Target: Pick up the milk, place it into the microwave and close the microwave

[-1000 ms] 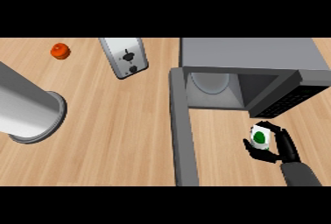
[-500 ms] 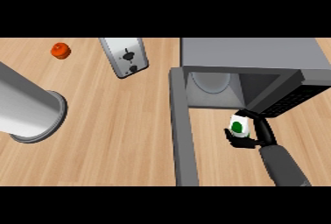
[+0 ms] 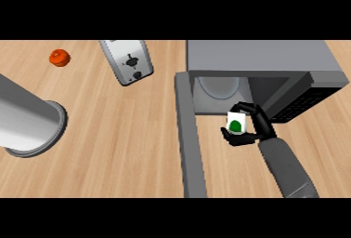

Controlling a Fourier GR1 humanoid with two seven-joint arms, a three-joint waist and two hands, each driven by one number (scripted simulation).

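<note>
Milk carton (image 3: 237, 123) in curled right hand (image 3: 245, 138) before open microwave (image 3: 274, 60), turntable plate (image 3: 219, 87) inside

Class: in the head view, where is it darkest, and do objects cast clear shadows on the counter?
Head view: darkest inside the microwave, right of its pale plate; counter evenly lit; no distinct shadow beside the red fruit or toaster.

A kitchen: wooden counter (image 3: 123, 139) with microwave (image 3: 264, 60) and toaster (image 3: 127, 61).
</note>
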